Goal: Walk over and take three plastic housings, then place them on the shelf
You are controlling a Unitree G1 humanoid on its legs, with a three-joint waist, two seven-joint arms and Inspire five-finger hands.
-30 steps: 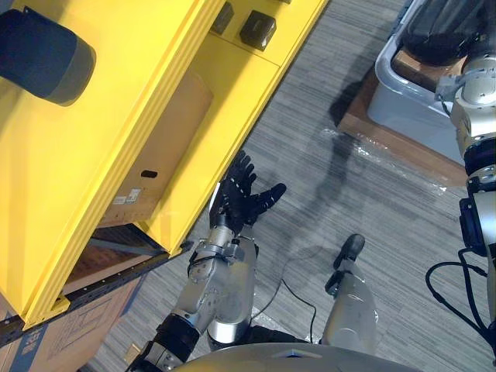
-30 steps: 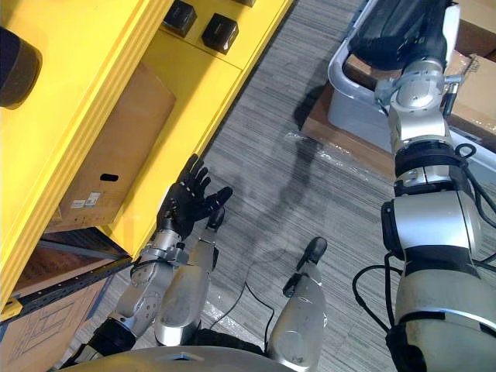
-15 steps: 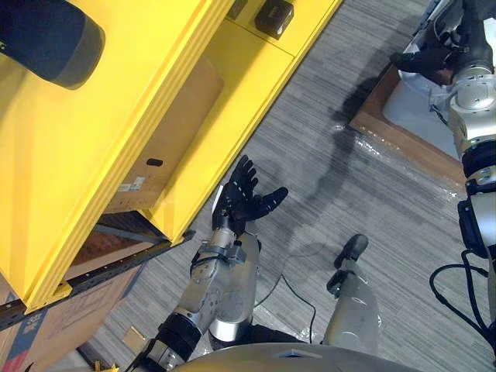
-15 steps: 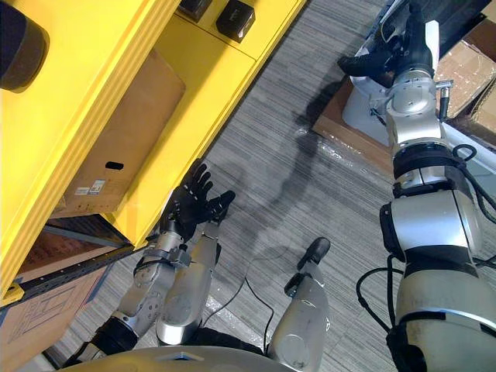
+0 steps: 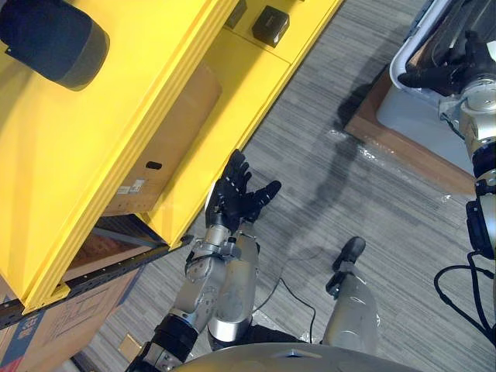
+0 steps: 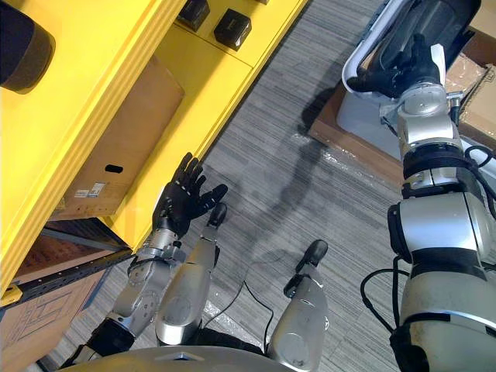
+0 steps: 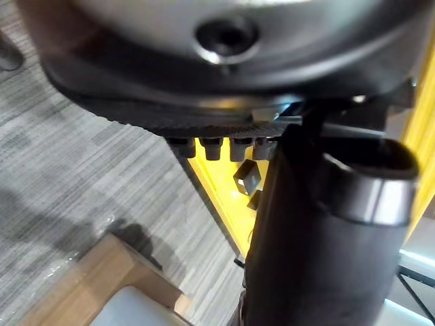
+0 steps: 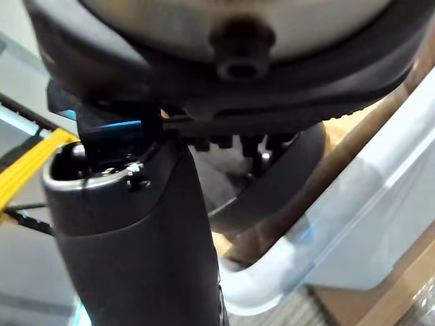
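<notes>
- The left hand [image 5: 235,200] hovers close in, just beside the lower edge of the yellow shelf [image 5: 93,155]. Its fingers are spread straight and wide, palm facing inward, and it holds nothing.
- The shelf is smooth painted metal with ribbed edges. A plain cardboard box [image 5: 167,147] is tucked under its lower level.
- The carpet floor [image 5: 403,256] is grey, with a fine striped weave.
- Farther out, a flat cardboard box lies on the floor and carries a pale, translucent plastic bin [image 5: 415,116] with a thick rolled rim.
- The right hand [image 6: 399,71] is over that rim. Its fingers are loosely extended toward the inside, and as far as the views show they are closed on nothing.
- The plastic housings [image 6: 446,19] lie in the bin just past those fingers: dark, glossy, rounded shells.
- They look like thin moulded parts, so probably light and stiff, but smooth enough to slip.
- The curved back offers little purchase. An open edge is likely the better hold, with the thumb inside and the fingers outside.
- Stacked shells may nest and lift together.
- Farthest along the shelf sit small black boxes [image 5: 270,25]. On its top lies a dark rounded piece [image 5: 50,43] with a grey band; I cannot tell whether it is a housing.
</notes>
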